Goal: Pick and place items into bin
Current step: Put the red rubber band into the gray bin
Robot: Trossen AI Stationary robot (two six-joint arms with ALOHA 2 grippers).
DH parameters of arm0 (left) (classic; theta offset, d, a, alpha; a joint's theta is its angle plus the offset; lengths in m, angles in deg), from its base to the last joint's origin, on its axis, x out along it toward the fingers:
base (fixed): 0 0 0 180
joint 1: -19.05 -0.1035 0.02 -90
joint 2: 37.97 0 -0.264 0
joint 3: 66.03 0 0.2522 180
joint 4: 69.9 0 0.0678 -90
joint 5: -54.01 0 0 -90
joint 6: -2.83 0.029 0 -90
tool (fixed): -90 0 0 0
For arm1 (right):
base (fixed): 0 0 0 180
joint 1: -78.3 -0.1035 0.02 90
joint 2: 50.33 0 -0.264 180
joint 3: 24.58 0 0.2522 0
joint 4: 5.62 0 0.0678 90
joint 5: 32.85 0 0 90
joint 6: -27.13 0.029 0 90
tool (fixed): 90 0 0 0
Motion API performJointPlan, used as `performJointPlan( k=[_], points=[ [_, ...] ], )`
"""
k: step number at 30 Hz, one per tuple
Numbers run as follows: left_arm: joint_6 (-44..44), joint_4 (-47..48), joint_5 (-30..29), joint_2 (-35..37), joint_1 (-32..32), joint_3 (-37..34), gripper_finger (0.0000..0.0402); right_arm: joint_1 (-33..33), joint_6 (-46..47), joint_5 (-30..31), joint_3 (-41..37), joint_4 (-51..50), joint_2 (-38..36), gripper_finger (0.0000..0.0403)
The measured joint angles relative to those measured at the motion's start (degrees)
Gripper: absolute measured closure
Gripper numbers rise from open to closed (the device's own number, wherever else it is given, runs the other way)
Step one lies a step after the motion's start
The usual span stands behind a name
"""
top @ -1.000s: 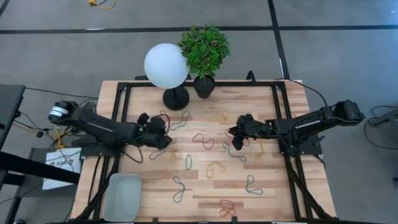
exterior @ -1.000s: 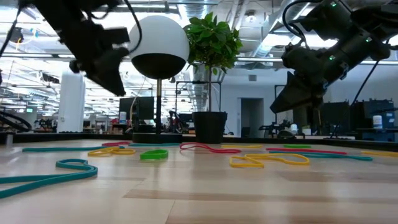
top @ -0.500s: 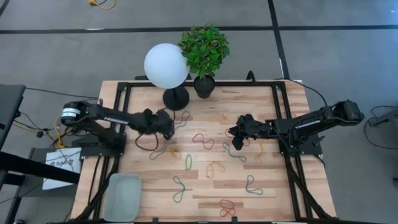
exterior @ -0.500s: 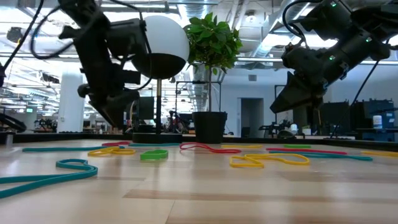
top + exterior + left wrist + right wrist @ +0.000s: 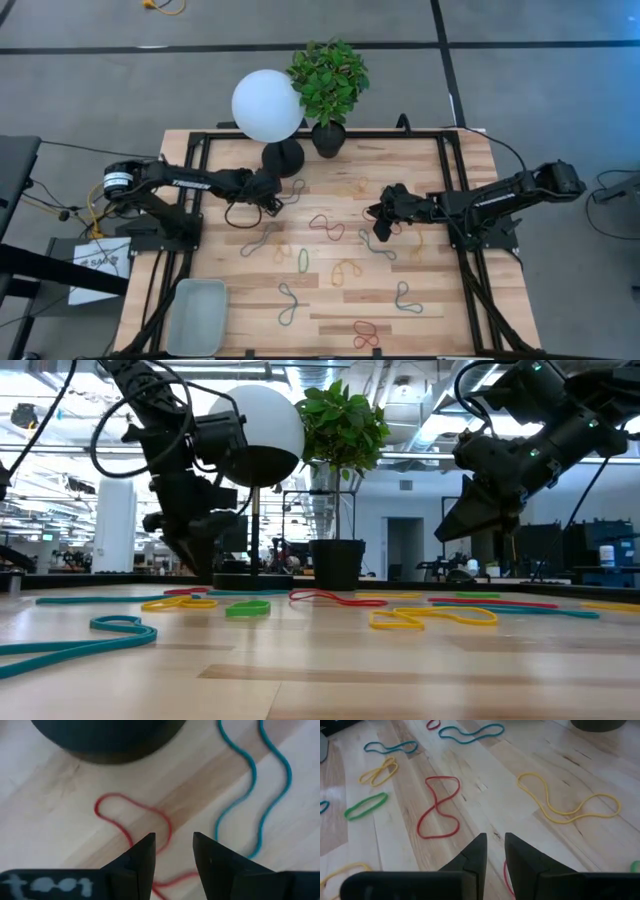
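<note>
Several rubber bands in red, teal, yellow and green lie flat and scattered on the wooden table. My left gripper point(image 5: 268, 190) is open near the lamp base, just above a red band point(image 5: 132, 820), with a teal band point(image 5: 260, 785) beside it. It touches nothing. My right gripper point(image 5: 380, 215) hangs above the table's middle right, open by a narrow gap point(image 5: 495, 850). A red band point(image 5: 437, 807) and a yellow band point(image 5: 565, 800) lie ahead of it. The pale bin point(image 5: 197, 315) sits at the near left corner.
A white globe lamp point(image 5: 267, 105) on a dark base point(image 5: 105, 735) and a potted plant point(image 5: 328, 85) stand at the far edge, close to my left gripper. More bands lie toward the near edge, such as a teal one point(image 5: 290, 303) and a red one point(image 5: 366, 333).
My left gripper has swung from the table's left-middle toward the far edge and the lamp base, coming down closer to the tabletop. My right arm has kept still, and no band has moved.
</note>
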State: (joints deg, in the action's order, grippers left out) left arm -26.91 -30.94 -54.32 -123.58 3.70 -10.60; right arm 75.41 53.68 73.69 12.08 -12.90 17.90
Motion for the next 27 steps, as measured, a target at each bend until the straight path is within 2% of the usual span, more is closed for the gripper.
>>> performJointPlan(
  k=[10,18,22,27],
  points=[
    [0.3,-5.8,1.1,-8.3,-3.0,0.4,0.0278,0.0,0.0,-0.1,0.0,-0.1,0.0,0.0339],
    [-1.9,-7.8,1.1,-9.7,-4.9,0.4,0.028,0.0,0.0,-0.1,0.0,0.0,0.0,0.0339],
    [-1.7,-7.5,2.2,-9.7,-5.1,0.3,0.0307,0.0,0.0,-0.1,0.0,-0.1,0.0,0.0339],
    [-1.1,-7.2,2.2,-9.8,-5.1,0.3,0.0371,0.0,0.4,-0.1,0.0,-0.1,0.0,0.0339]
  ],
)
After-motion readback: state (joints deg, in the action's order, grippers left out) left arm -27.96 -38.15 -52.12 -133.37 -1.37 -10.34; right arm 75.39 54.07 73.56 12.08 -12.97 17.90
